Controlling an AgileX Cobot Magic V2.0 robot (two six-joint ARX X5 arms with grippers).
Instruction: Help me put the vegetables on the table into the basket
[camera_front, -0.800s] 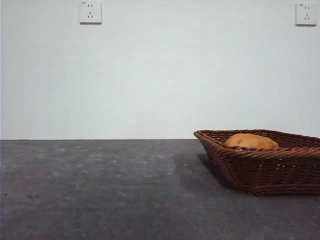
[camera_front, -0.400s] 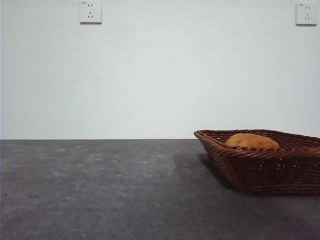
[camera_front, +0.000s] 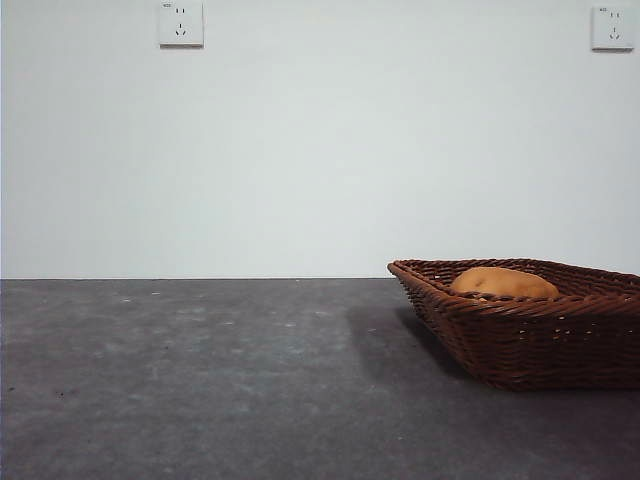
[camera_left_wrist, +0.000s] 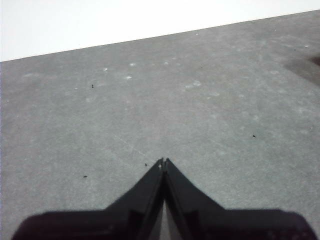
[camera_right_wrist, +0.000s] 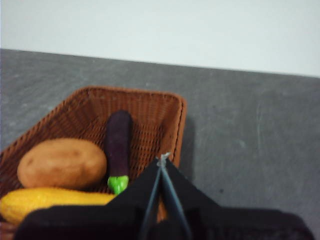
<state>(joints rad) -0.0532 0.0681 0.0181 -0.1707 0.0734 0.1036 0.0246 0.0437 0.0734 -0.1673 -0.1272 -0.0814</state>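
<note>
All three vegetables lie in the basket (camera_right_wrist: 170, 107): potato (camera_right_wrist: 62, 162) at left centre of the right wrist view, eggplant (camera_right_wrist: 118, 145) beside it with its long axis pointing away, yellow one (camera_right_wrist: 50, 202) at lower left. The right gripper (camera_right_wrist: 162, 160), jaws pressed together and empty, hovers over the near rim. The left gripper (camera_left_wrist: 163, 162), also closed, hangs over bare table (camera_left_wrist: 200, 100). Nothing seems left to pick

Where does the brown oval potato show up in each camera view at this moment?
Front view: brown oval potato at right, its top peeking over the brown woven wicker basket rim.
Left wrist view: not in it, just grey table, white wall and a sliver of the basket at the right edge.
Right wrist view: in the basket, left of purple eggplant and above yellow vegetable.
Shared landmark: the basket.
</note>
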